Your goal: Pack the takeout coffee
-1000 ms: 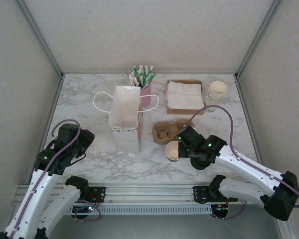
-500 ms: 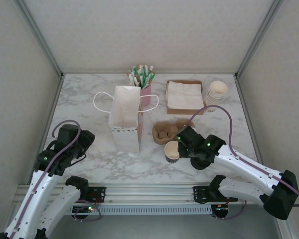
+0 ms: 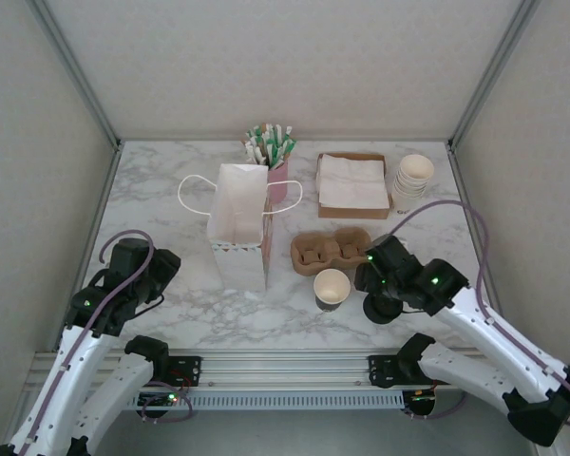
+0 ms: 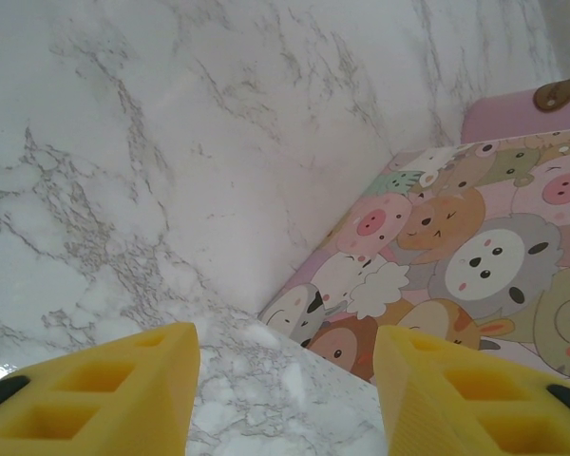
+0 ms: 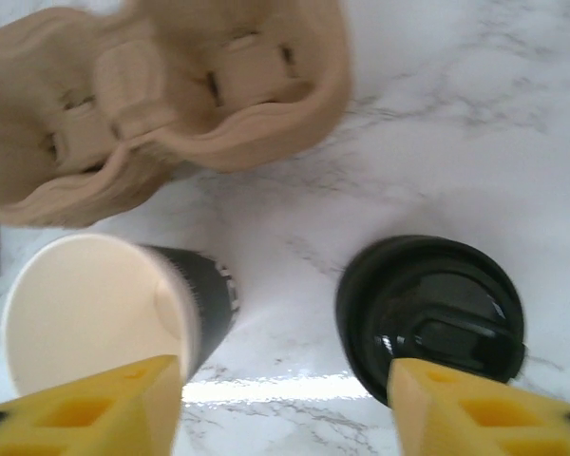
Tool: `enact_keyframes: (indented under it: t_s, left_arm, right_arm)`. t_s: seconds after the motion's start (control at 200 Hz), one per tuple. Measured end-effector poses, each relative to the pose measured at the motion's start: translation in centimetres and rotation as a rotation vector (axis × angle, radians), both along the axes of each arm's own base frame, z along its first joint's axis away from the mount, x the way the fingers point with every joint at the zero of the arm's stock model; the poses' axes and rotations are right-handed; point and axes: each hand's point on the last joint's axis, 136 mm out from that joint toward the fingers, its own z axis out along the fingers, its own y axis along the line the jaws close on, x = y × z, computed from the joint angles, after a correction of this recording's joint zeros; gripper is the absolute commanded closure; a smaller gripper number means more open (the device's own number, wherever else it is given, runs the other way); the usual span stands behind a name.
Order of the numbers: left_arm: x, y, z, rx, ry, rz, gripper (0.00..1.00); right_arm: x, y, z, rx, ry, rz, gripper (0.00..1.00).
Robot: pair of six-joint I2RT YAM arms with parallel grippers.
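A paper coffee cup [image 3: 332,288] [image 5: 104,304] with a dark sleeve stands upright and open on the marble, just in front of the brown cup carrier [image 3: 331,251] [image 5: 171,95]. A black lid [image 3: 378,310] [image 5: 427,318] lies to the right of the cup. My right gripper [image 3: 361,278] [image 5: 285,399] hangs open over the gap between cup and lid, holding nothing. The paper bag [image 3: 239,226] [image 4: 456,256], printed with cartoon animals, stands open left of the carrier. My left gripper [image 3: 161,266] [image 4: 285,389] is open and empty, beside the bag's left side.
A pink holder of green-and-white stirrers [image 3: 271,152] stands behind the bag. A brown box of napkins [image 3: 351,182] and a stack of paper cups [image 3: 413,176] sit at the back right. Walls close in the table [image 3: 152,190] on three sides.
My right gripper has opened and let go of the cup, which now stands upright, and the arm has drawn back to the right. The left arm has not moved.
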Motion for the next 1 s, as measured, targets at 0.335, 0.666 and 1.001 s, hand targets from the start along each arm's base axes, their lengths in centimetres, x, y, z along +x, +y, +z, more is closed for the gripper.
enact_keyframes:
  t_s: [0.335, 0.666, 1.001]
  left_arm:
    - [-0.1, -0.1, -0.6, -0.001, 0.016, -0.001, 0.48]
    - [-0.1, -0.1, -1.0, 0.002, 0.026, -0.001, 0.46]
    - [0.0, -0.1, -1.0, 0.002, 0.023, 0.000, 0.46]
  right_arm:
    - [-1.9, -3.3, -4.6, 0.065, 0.208, -0.248, 0.17]
    - [-2.8, -4.8, -7.4, 0.037, 0.325, -0.345, 0.13]
    - [-2.3, -4.4, -8.9, 0.091, 0.334, -0.364, 0.15]
